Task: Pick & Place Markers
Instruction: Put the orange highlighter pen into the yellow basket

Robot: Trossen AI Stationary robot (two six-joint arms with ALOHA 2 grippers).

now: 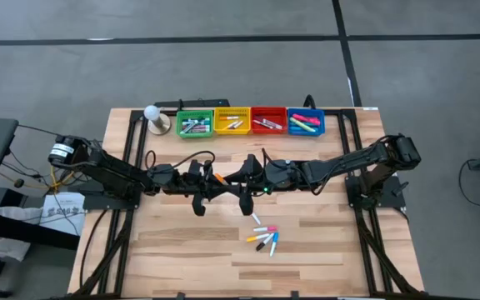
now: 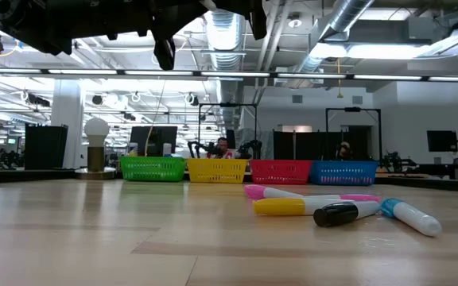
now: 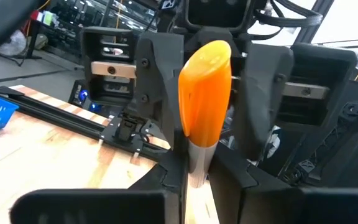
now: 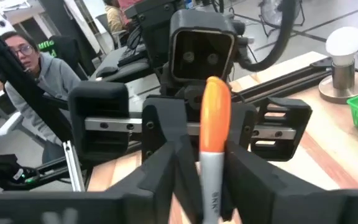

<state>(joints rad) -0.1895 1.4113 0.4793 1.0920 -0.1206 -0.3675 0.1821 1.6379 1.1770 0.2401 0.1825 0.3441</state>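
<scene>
An orange-capped marker [image 3: 205, 87] with a grey barrel stands upright in mid-air over the table's middle, between my two grippers, which face each other. My left gripper [image 3: 199, 183] is shut on it. My right gripper [image 4: 211, 186] is open; its fingers [image 3: 263, 93] stand on either side of the marker at the height of the cap. Several loose markers [image 1: 265, 237] lie on the table nearer the front. More markers lie in the green [image 1: 194, 124], yellow [image 1: 232, 122], red [image 1: 267, 122] and blue [image 1: 306, 122] bins at the far edge. My left gripper pinches the marker's grey barrel [image 3: 197, 163] just below the orange cap between its two fingers. The fingers come in level from the table's left and lie across the marker. The marker stands upright, cap up, lifted clear of the table.
A white ball on a round base [image 1: 156, 118] stands left of the green bin. Bare wood lies in front of the loose markers [image 2: 332, 208] and to both sides. A person [image 4: 33, 74] sits beyond the table's left side.
</scene>
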